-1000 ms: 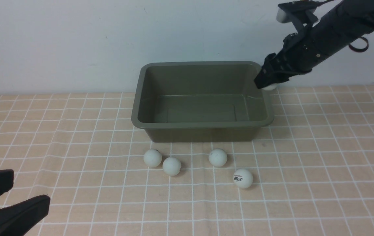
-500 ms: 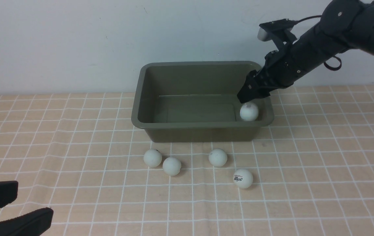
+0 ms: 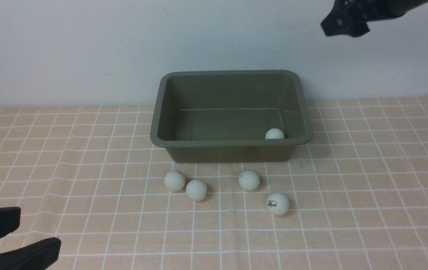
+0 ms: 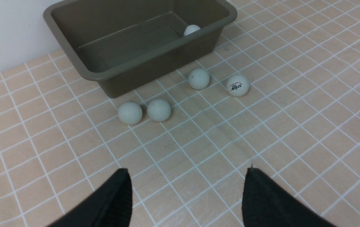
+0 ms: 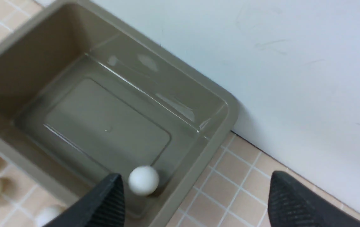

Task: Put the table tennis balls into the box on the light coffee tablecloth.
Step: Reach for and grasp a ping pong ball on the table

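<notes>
Balls (image 3: 196, 189) on the cloth (image 3: 349, 187) lay beyond and right of our spread left gripper (image 3: 36, 232); we judged the spread right gripper (image 5: 195, 180) farther.

Ball (image 3: 274, 133) half hidden behind box (image 3: 229, 153) wall, right arm (image 3: 343, 22) cropped

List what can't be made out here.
- Front view: small white ball in the olive-green plastic box, lower half hidden by its near wall.
- Front view: right gripper mostly cut off by the top edge.
- Front view: logo on the printed white ball too small to read.
</notes>
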`<state>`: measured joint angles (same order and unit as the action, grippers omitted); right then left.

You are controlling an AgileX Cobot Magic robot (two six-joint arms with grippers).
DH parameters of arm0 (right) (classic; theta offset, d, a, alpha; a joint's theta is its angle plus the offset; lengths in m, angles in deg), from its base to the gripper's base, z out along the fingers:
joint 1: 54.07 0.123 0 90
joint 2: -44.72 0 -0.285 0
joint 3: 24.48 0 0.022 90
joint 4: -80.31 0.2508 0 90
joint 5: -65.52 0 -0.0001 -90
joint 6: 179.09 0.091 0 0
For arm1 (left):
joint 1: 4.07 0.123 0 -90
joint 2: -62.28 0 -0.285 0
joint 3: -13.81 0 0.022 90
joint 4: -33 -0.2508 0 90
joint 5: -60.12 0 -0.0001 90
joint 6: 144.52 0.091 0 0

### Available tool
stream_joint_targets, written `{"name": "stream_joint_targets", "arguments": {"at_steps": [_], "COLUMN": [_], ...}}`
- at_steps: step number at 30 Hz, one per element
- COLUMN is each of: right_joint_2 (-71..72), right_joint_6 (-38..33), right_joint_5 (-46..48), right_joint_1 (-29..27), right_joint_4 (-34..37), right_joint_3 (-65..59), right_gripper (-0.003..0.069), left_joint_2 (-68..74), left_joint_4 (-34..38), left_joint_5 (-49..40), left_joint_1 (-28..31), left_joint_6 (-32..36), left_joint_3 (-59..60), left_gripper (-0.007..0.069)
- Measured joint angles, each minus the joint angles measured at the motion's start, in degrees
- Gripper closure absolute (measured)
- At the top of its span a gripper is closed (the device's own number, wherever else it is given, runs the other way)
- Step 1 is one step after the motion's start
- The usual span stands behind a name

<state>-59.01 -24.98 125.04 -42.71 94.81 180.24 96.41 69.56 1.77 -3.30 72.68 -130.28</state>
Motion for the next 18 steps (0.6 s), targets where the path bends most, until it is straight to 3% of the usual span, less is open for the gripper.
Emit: {"name": "stream_joint_targets", "arguments": {"at_steps": [7, 18], "right_joint_2": [7.26, 11.17], "right_joint_6": [3.17, 3.54], "right_joint_5": [1.73, -19.68], "right_joint_1": [1.68, 11.83], "right_joint_4": [4.24, 9.64], "right_joint_3": [-12.37, -44.92], "right_gripper": [0.0106, 0.0106], "left_joint_2": [0.0, 0.0], "left_joint_4": [0.0, 0.0], "left_joint_5": [0.54, 0.6], "left_joint_1": [0.0, 0.0], "left_joint_6": [0.0, 0.0], "left_joint_3": [0.0, 0.0], "left_gripper": [0.0232, 0.0232]}}
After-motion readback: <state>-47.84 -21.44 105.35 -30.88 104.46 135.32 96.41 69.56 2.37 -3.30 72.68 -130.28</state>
